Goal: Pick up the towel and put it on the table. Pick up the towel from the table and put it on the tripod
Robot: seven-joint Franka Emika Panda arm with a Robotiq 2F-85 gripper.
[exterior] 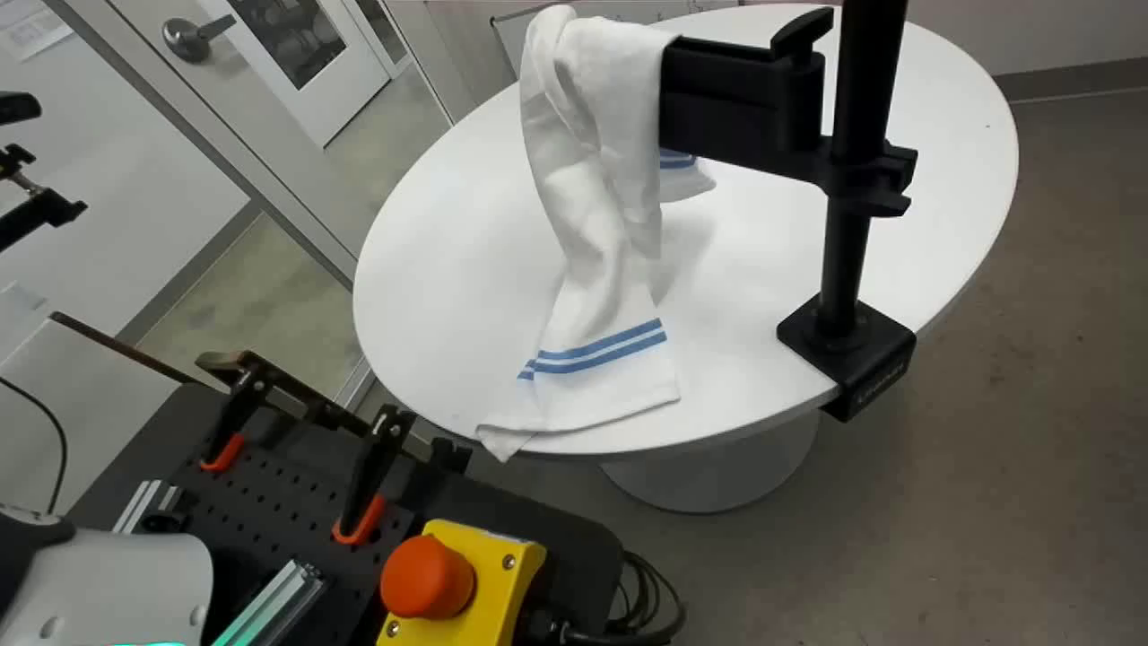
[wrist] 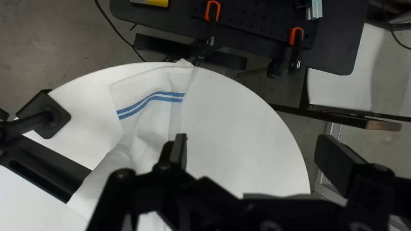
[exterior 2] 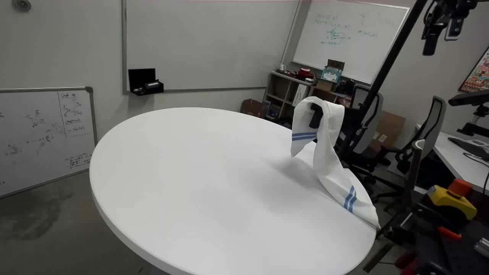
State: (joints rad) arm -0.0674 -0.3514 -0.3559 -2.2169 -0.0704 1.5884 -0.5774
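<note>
I have my black two-finger gripper point(wrist: 252, 141) spread wide, with a big gap between its fingers point(wrist: 178, 152). The soft white cloth towel with blue stripes point(wrist: 146, 122) is lower down than my gripper and well apart from it. In the wrist view, most of it shows past the finger at the left, and that finger hides a bit of it. The towel is draped over the side arm of the tall black metal tripod point(exterior: 847, 175), which stands farther out from my gripper on that same side. One striped end dangles in the air, and the other lies down on the big round white table point(wrist: 240, 128), with a corner poking over the rim. The table is below my gripper too. Past my fingertips, at the top of the wrist view, I can see a black bench point(wrist: 340, 41) with two black and orange clamps point(wrist: 212, 19).
</note>
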